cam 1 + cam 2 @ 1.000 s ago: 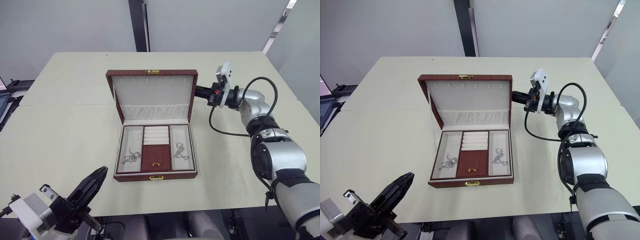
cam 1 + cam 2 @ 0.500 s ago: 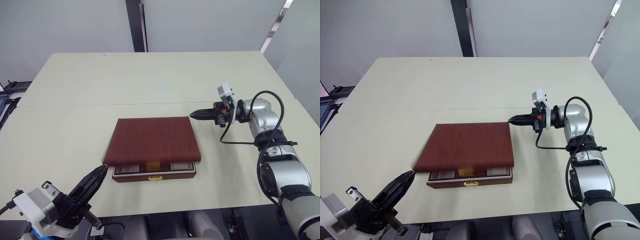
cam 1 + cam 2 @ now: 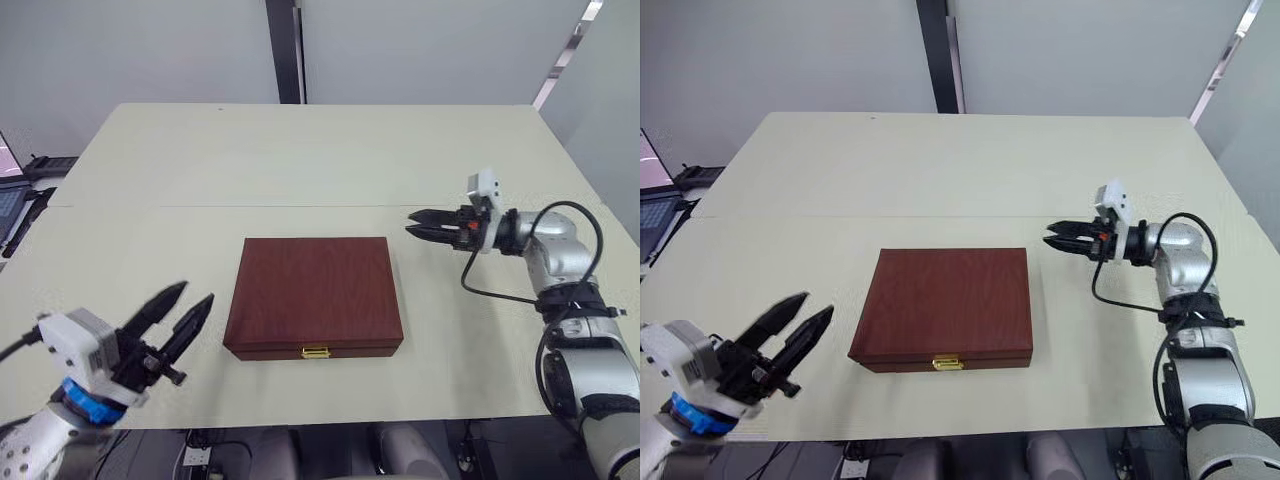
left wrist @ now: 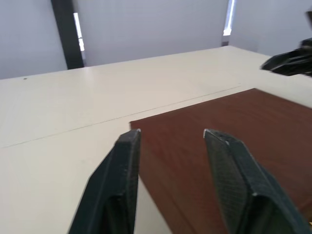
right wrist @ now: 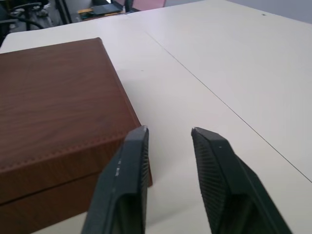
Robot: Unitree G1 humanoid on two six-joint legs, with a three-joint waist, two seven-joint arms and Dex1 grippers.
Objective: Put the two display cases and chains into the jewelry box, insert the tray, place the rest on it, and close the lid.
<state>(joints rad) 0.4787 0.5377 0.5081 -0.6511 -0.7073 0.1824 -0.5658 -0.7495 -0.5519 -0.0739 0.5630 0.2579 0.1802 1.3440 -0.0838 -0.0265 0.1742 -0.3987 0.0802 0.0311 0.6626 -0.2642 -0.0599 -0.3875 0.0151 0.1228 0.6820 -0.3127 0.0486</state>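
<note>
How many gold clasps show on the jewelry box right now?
1: a small gold clasp at the middle of the jewelry box's front edge, below the shut lid. Any others inside would be hidden.

Cream table [image 3: 300, 160]; grey wall [image 3: 130, 50]

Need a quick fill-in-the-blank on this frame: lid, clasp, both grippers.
1. The lid of the jewelry box is ____.
2. The gold clasp sits on the box's ____ side.
3. The left gripper is ____ and holds nothing.
4. The right gripper hovers beside the box's ____ edge.

Missing words: closed; front; open; right
</note>
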